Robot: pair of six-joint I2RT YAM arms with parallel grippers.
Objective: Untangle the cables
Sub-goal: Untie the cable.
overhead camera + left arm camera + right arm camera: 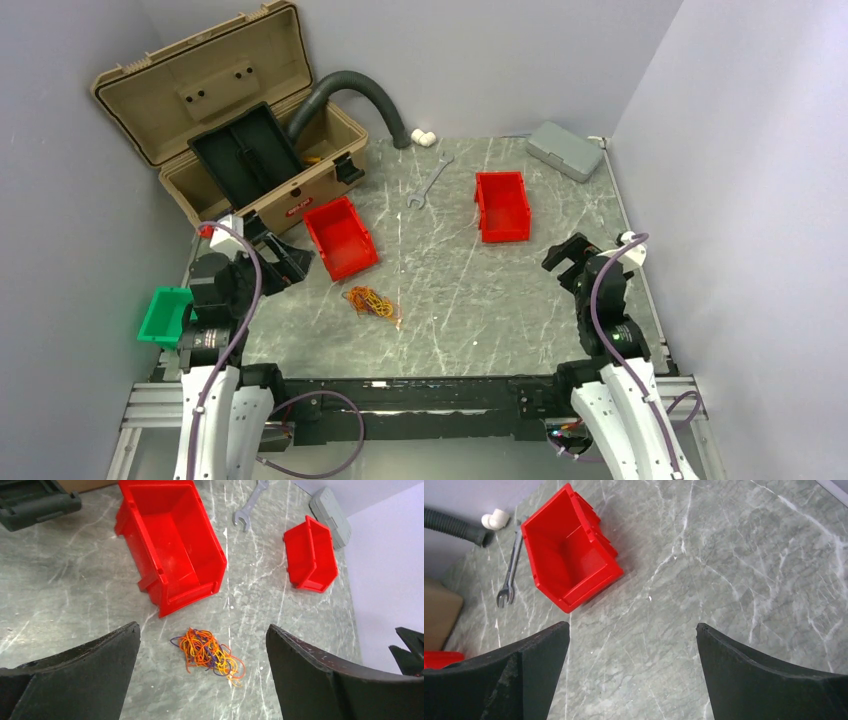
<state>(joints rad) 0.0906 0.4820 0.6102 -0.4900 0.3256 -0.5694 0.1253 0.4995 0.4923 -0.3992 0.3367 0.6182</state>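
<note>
Two robot arms, the left arm (213,300) and the right arm (607,300), each have white lower links, black upper joints and a thick purple cable (260,280) looping alongside. Each ends in broad, curved, matte black fingers (75,680) with lightly scuffed edges.

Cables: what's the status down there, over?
Left gripper, right gripper: jaws open, empty. Cables tangled on the table, untouched, ahead of the left jaws. Red bin close by, not touching.

The cables (207,652), a small orange, yellow and purple tangle, lie on the table.
</note>
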